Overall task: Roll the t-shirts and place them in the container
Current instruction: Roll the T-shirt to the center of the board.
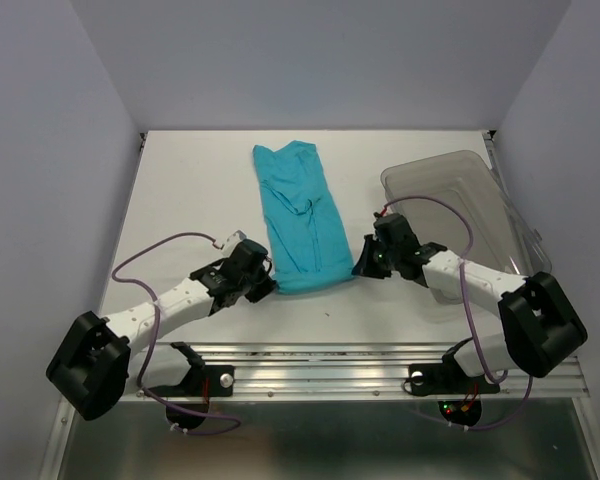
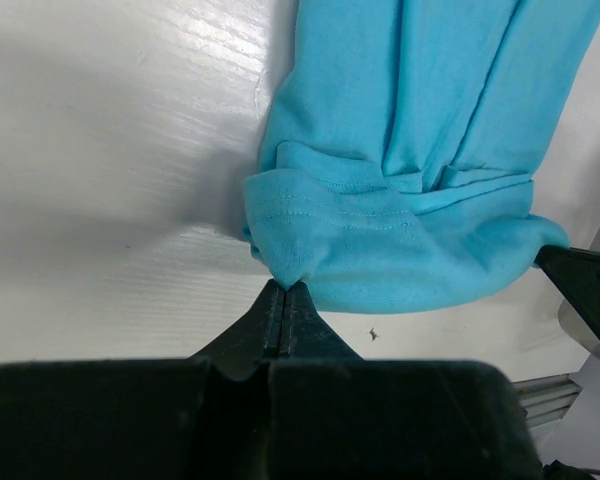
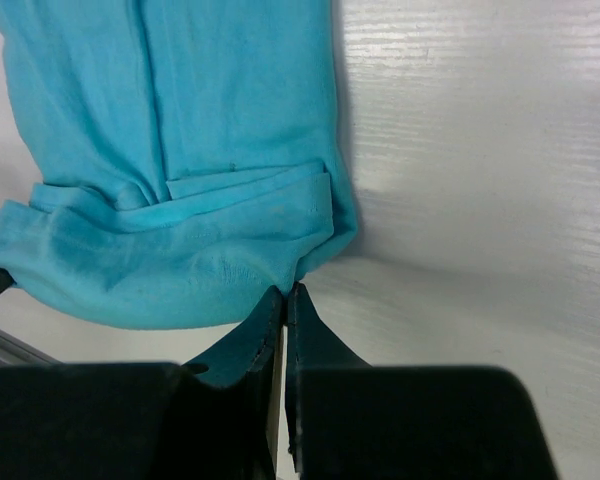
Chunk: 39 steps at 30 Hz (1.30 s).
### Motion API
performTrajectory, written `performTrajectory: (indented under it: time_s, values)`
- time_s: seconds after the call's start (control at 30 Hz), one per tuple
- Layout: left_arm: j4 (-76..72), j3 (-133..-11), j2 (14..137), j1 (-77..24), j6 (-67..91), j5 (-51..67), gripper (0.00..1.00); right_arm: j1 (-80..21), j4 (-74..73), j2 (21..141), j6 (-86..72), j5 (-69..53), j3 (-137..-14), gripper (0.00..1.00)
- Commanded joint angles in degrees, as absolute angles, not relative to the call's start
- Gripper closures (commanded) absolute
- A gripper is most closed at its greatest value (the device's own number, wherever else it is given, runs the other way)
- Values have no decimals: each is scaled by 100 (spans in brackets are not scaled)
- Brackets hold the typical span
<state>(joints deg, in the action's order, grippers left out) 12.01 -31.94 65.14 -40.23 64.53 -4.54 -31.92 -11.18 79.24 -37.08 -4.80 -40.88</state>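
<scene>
The teal t-shirt [image 1: 300,215] lies folded into a long strip down the middle of the white table, its near end turned over into a first short roll [image 2: 400,250]. My left gripper [image 1: 265,285] is shut on the roll's near left corner [image 2: 285,270]; its jaws [image 2: 285,292] press together with fabric pinched at the tips. At the roll's near right corner [image 3: 305,262], my right gripper [image 1: 364,266] is shut on the cloth; the tips [image 3: 290,292] pinch it. The right gripper's finger shows as a dark wedge [image 2: 585,290] at the edge of the left wrist view.
A clear grey-tinted plastic bin [image 1: 465,215] stands on the table at the right, close behind my right arm. The table's near edge is an aluminium rail [image 1: 320,365]. White walls close in the table on both sides and at the back.
</scene>
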Motion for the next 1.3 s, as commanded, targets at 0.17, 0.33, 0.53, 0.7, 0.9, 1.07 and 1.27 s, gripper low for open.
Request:
performTrajectory:
  time_s: [0.17, 0.33, 0.53, 0.7, 0.9, 1.07, 1.27]
  values:
    - [1055, -3542, 6873, -3692, 6021, -360, 100, -3217, -1134, 8156, -3524, -220, -4676, 99]
    - [1072, -3752, 7057, -3516, 5837, -334, 100, -3217, -1134, 8314, -3516, -158, -4816, 99]
    - [1046, -4007, 7303, -3288, 5669, -334, 100, -3217, -1125, 8578, -3402, -27, -5062, 99]
    - [967, -4192, 7637, -3156, 5503, -282, 100, -3217, -1125, 8771, -3314, 149, -5264, 99]
    - [862, -4368, 7971, -3006, 5361, -176, 100, -3165, -1134, 9000, -3147, 246, -5554, 98]
    - [844, -4526, 8217, -2839, 5151, -149, 100, -3164, -1125, 9246, -3076, 255, -5756, 97]
    - [835, -4807, 8542, -2751, 4913, -158, 99, -3111, -1125, 9545, -3050, 360, -6064, 88]
